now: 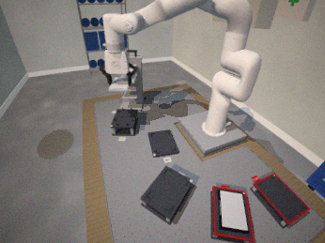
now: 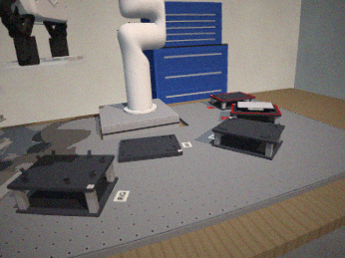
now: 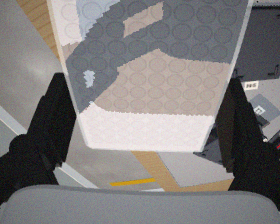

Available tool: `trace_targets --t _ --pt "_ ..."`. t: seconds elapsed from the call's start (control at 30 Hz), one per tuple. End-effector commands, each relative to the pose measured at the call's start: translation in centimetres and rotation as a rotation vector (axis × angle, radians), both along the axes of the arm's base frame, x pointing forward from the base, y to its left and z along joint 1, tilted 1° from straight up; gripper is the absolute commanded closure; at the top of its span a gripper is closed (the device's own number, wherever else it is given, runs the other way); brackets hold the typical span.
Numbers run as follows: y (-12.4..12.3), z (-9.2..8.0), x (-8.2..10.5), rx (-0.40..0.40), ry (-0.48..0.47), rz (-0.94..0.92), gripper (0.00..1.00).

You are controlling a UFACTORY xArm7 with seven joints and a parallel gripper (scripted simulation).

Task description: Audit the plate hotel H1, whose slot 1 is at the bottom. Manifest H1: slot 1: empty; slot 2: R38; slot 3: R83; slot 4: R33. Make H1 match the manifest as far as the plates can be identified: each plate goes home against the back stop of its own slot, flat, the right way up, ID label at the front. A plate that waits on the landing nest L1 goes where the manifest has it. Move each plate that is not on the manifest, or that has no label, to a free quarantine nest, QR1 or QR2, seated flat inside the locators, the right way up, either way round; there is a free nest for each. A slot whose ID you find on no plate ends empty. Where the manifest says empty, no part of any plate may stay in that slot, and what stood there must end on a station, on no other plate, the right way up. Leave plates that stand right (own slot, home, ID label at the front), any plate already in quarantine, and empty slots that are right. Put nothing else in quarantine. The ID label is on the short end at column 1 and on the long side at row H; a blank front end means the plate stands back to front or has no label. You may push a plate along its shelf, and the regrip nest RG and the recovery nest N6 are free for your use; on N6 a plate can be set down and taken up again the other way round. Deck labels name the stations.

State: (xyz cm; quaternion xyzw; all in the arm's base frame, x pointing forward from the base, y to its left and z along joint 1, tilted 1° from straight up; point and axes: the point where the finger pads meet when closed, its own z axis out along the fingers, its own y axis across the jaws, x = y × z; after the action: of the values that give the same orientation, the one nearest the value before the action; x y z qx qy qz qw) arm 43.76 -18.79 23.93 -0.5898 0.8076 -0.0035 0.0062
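White arm segments [image 1: 225, 53] arch from the base pedestal [image 1: 237, 142] far over the grey deck [image 1: 122, 189] to its far left, where the plate hotel [image 1: 139, 83] stands. The gripper [image 3: 146, 118] hangs there in the air, near the hotel, black fingers clamped on the long edges of a translucent well plate [image 3: 150, 53], held roughly level. Near right, two red-edged quarantine nests: one [image 1: 233, 210] carries a white plate, the other [image 1: 280, 198] shows a dark top. The regrip nest [image 2: 65, 180] sits left, near a flat dark nest [image 2: 149, 146].
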Motion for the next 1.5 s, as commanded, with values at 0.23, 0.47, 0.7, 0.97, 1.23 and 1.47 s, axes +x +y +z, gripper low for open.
trace_targets --t 0.23,0.47,0.7,0.97,1.23,1.47 --pt "0.0 -0.3 0.1 -0.004 -0.004 -0.010 1.00" --pt "0.0 -1.5 0.1 -0.004 -0.004 -0.010 1.00" --pt "0.0 -2.7 0.1 -0.004 -0.004 -0.010 1.00" --pt "0.0 -3.7 0.2 -0.004 -0.004 -0.010 1.00" --pt "0.0 -5.0 0.2 -0.004 -0.004 -0.010 1.00" --pt "-0.1 -5.8 0.2 -0.004 -0.004 -0.010 1.00"
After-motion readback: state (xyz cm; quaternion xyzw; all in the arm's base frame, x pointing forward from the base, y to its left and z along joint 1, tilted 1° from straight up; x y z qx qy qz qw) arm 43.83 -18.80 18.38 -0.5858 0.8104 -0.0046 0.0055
